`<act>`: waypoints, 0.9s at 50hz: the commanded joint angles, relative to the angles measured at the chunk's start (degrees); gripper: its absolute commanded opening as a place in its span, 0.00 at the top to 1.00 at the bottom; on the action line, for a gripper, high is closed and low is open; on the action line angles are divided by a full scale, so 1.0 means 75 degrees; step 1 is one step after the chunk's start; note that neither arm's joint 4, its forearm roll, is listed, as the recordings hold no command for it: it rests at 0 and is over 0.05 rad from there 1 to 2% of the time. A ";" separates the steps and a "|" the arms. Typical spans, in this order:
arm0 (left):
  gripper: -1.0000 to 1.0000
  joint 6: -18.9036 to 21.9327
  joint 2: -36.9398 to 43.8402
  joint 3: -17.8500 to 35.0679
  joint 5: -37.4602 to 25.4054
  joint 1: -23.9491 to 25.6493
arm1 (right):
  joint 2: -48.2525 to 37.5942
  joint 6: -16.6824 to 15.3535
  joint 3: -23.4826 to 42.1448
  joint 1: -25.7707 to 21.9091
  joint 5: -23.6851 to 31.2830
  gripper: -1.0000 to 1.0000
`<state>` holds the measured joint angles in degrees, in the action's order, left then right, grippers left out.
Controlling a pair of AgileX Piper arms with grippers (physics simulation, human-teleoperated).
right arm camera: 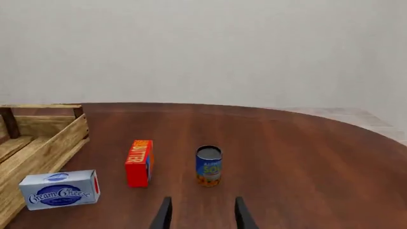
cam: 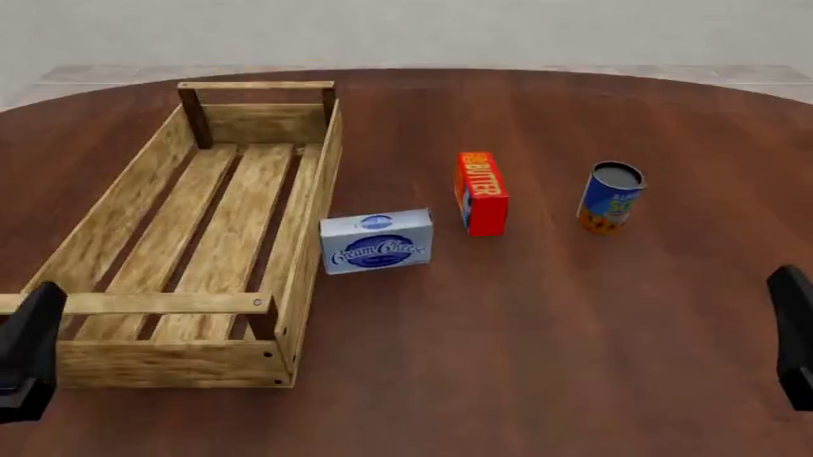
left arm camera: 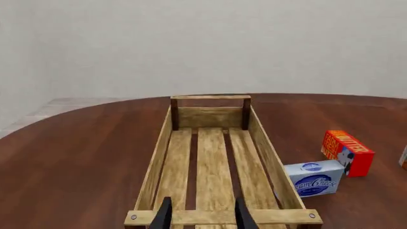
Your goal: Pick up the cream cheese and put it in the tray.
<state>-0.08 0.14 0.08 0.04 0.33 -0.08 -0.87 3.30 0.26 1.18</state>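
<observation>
Both grippers, left and right, hang with jaws apart, holding nothing. The cream cheese stands just beside the tray wall (seemingly touching). A finger could jam against that wall or knock the nearby butter box.

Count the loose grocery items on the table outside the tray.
3: the cream cheese beside the tray's right wall, the butter box further right, then the can farthest right. Nothing appears hidden.
</observation>
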 commanded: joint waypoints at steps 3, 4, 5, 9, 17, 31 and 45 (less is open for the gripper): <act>0.00 -0.0080 0.0105 0.0006 -0.0036 0.0049 | -0.0023 0.0123 -0.0401 -0.0037 -0.0139 0.00; 0.00 -0.0469 0.0591 -0.0003 0.0237 -0.0045 | -0.0014 0.0116 -0.0393 -0.0040 -0.0130 0.00; 0.00 -0.0469 0.0635 -0.0004 0.0282 -0.0045 | -0.0014 0.0116 -0.0393 -0.0040 -0.0130 0.00; 0.00 -0.0443 0.0519 0.0044 0.0109 0.0106 | -0.0010 0.0120 -0.0385 -0.0038 -0.0113 0.00; 0.00 -0.0443 0.0586 0.0439 -0.0218 0.0291 | -0.0020 0.0130 -0.0397 -0.0035 -0.0121 0.00; 0.00 -0.0383 0.0518 0.1261 -0.1065 0.0933 | -0.0023 0.0138 -0.0405 -0.0031 -0.0138 0.00; 0.00 -0.0593 0.1215 0.2078 -0.1237 0.1557 | -0.0031 0.0134 -0.0402 -0.0039 -0.0155 0.00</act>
<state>-3.55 5.67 11.64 -8.38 8.51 -0.28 0.13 0.30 0.01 0.09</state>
